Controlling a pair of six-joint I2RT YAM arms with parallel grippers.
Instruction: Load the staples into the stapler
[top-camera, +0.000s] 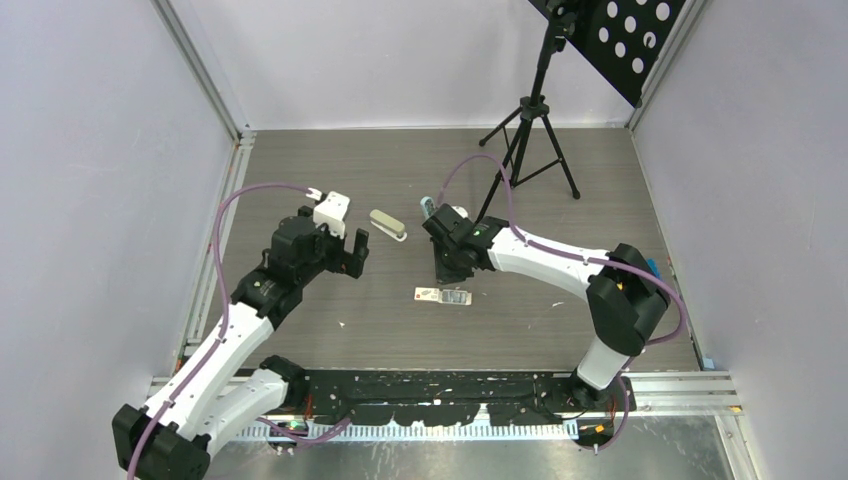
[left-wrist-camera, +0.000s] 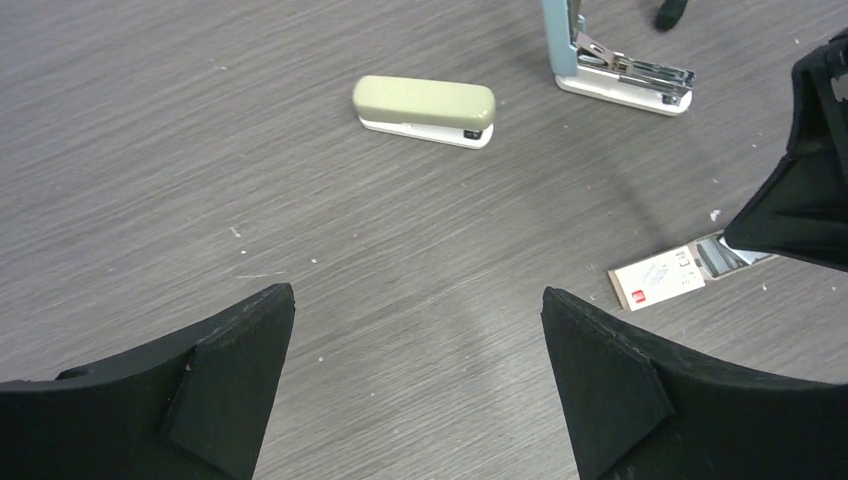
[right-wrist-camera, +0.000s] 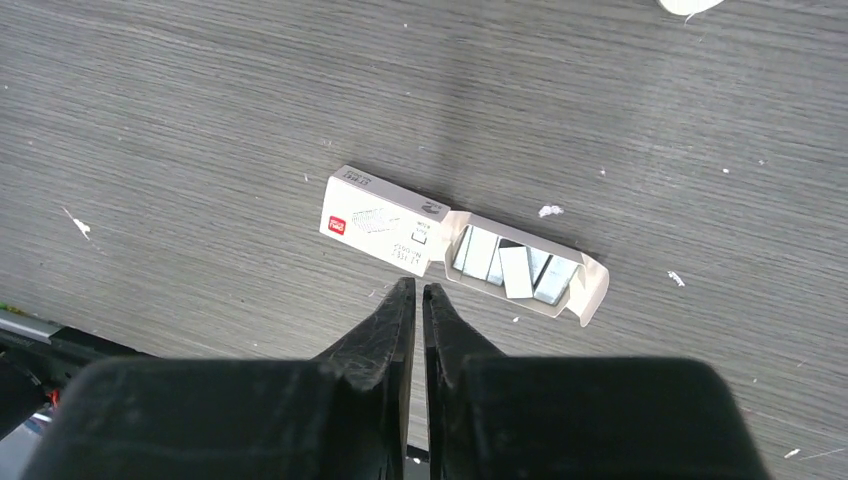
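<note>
The staples box (right-wrist-camera: 383, 222) is a small white carton with a red mark, lying on the table with its tray (right-wrist-camera: 590, 290) pulled out; several silvery staple strips (right-wrist-camera: 515, 268) sit in the tray. My right gripper (right-wrist-camera: 420, 290) hovers close to the box, shut, with nothing visible between its fingers. A light blue stapler (left-wrist-camera: 620, 70) stands open with its metal channel showing. A pale green stapler (left-wrist-camera: 425, 108) lies closed to its left. My left gripper (left-wrist-camera: 418, 300) is open over bare table, well short of the green stapler. From above, the box (top-camera: 443, 296) lies below the right gripper (top-camera: 448, 275).
A black tripod (top-camera: 530, 140) stands at the back right of the table, under a black perforated panel (top-camera: 620, 40). Pale walls close in the left, back and right sides. Small white specks litter the wood-grain tabletop (top-camera: 330, 170).
</note>
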